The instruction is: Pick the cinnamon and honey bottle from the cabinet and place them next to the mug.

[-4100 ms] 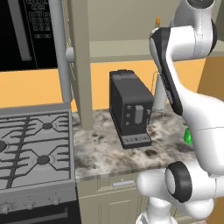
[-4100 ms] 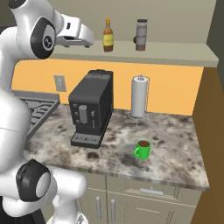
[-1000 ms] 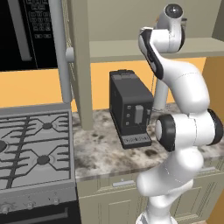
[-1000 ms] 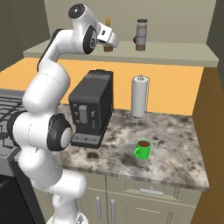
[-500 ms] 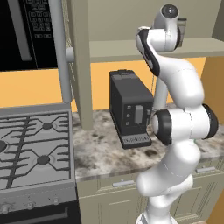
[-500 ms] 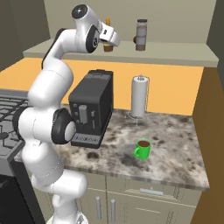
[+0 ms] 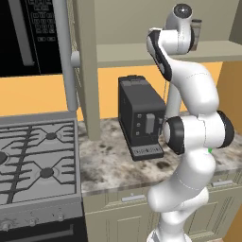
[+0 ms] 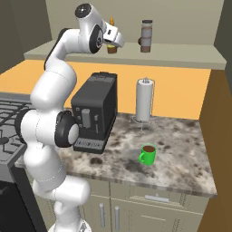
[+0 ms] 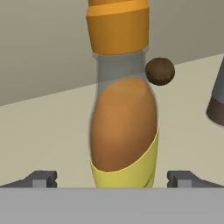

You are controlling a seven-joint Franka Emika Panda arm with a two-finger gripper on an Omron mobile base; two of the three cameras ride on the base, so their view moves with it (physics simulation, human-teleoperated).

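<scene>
The claw (image 9: 112, 178) stands spread wide and empty, one fingertip (image 9: 42, 178) to each side of the honey bottle (image 9: 122, 131), ready to clamp it. The bottle sits upright on the cabinet (image 8: 181, 56) shelf just ahead, centred between the tips, with the cinnamon (image 8: 146, 36) off to one side.

On the cabinet (image 8: 181, 56) shelf stand one honey bottle (image 9: 122, 109) and one cinnamon jar (image 8: 146, 36), with one small brown ball (image 9: 159, 71) at the bottle's two o'clock in the hand view. On the counter (image 8: 181, 154) sit one black coffee machine (image 8: 94, 118), one paper towel roll (image 8: 144, 99) and one green mug (image 8: 147, 154). There is one gas stove (image 7: 35, 160) and one microwave (image 7: 28, 35).
</scene>
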